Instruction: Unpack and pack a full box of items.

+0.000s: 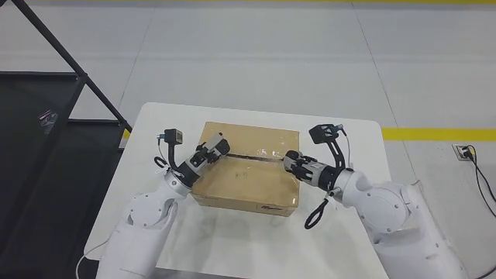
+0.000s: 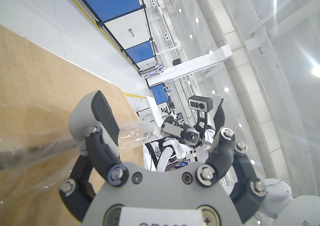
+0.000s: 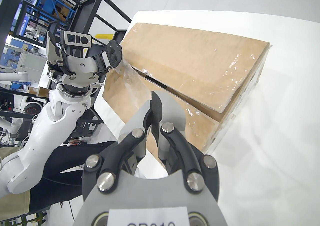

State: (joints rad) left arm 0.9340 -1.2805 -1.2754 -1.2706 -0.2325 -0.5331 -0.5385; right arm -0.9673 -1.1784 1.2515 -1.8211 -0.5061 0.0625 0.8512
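Left gripper (image 2: pixel 160 114) spread wide, right gripper (image 3: pixel 153 112) pinched closed, both pointed inward, facing each other

I have the box (image 1: pixel 246 172) in the middle of the bench (image 1: pixel 232 240), nearer its far edge. A seam (image 1: pixel 256 156) runs left to right across the box top. My left arm (image 1: pixel 182 172) comes in from the near left, its jaws at the seam's left end, one finger (image 3: pixel 113 54) against the box there. My right arm (image 1: pixel 341 180) comes in from the near right, its jaws over the seam's right end. A rack (image 1: pixel 39 124) stands on the floor left of the bench. A floor line (image 1: pixel 438 133) lies to the bench's right.
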